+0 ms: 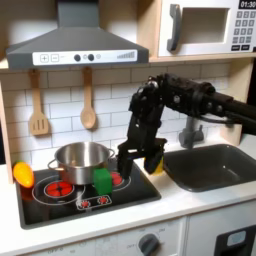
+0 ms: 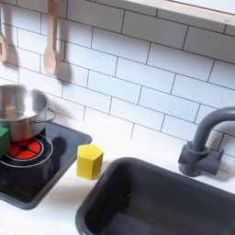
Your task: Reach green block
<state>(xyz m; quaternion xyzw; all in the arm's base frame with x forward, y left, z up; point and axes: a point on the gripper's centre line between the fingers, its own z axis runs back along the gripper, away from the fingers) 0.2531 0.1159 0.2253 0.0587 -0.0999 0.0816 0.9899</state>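
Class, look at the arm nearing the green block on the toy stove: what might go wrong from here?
1. The green block stands right in front of the steel pot, so the gripper, arriving from the first exterior view's right, may bump the pot.
2. The block is small and upright; a sideways nudge could topple it.
3. The yellow block sits by the sink; the arm could brush it.
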